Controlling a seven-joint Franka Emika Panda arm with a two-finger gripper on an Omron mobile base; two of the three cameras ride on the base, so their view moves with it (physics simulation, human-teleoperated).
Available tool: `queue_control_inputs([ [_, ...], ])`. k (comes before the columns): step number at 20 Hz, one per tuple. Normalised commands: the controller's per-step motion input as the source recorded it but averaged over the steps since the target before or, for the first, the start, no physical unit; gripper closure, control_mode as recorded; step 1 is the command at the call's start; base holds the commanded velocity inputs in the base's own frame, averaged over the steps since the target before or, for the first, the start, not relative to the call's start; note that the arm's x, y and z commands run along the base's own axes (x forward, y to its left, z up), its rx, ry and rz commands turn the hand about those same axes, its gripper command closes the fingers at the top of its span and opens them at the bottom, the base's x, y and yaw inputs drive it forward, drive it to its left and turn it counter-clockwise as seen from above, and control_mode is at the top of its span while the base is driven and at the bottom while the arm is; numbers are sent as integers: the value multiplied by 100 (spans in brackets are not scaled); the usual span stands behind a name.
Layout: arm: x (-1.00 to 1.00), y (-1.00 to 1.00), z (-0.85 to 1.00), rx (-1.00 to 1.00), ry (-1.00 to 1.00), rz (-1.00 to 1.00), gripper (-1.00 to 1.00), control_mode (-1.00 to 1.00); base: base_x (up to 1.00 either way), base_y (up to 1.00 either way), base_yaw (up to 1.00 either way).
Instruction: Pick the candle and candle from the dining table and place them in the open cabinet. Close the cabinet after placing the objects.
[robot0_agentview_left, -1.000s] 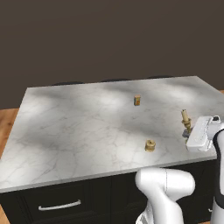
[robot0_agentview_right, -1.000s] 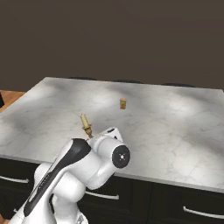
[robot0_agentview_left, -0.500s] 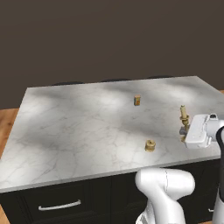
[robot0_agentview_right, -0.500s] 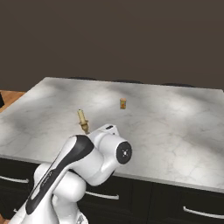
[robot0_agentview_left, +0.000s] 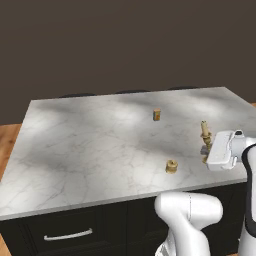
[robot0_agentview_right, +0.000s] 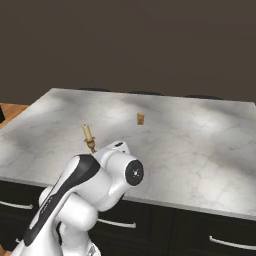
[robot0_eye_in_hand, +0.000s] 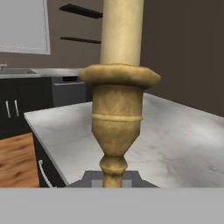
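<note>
My gripper (robot0_agentview_left: 205, 151) is shut on the stem of the brass candlestick, which holds a thin cream taper candle (robot0_agentview_left: 204, 130) upright. It stands low over the marble dining table (robot0_agentview_left: 90, 145), near the front right edge. The hand view shows the candle (robot0_eye_in_hand: 120, 30) and its brass cup (robot0_eye_in_hand: 117, 113) close up, with my gripper (robot0_eye_in_hand: 113, 179) clamped on the narrow stem below. From the right base view, the taper candle (robot0_agentview_right: 88, 134) rises just behind my arm. A short stubby yellowish candle (robot0_agentview_left: 171, 166) rests on the table to the left of my gripper. No open cabinet is in view.
A small tan cylinder (robot0_agentview_left: 156, 114) (robot0_agentview_right: 140, 118) stands farther back on the table. The black drawer base has silver handles (robot0_agentview_left: 67, 235). In the hand view, dark lower cabinets (robot0_eye_in_hand: 17, 109) and wall shelves (robot0_eye_in_hand: 83, 11) stand beyond a wooden floor (robot0_eye_in_hand: 15, 159).
The gripper, still shut on the candlestick, has carried the taper candle slightly up and to the left. The other things on the table have not moved.
</note>
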Motion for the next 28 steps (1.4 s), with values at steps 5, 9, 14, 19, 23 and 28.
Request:
queue_control_inputs([
  [5,-13,0,0,2,0,3,100,-100,0,0,0],
  [9,-18,0,0,2,0,4,100,-100,0,0,0],
  [14,0,0,0,0,0,0,100,100,-48,-2,2],
  [19,0,0,0,0,0,0,100,100,-39,-2,0],
  [23,0,0,0,0,0,0,100,100,-14,0,-16],
  [28,0,0,0,0,0,0,100,100,-22,0,-43],
])
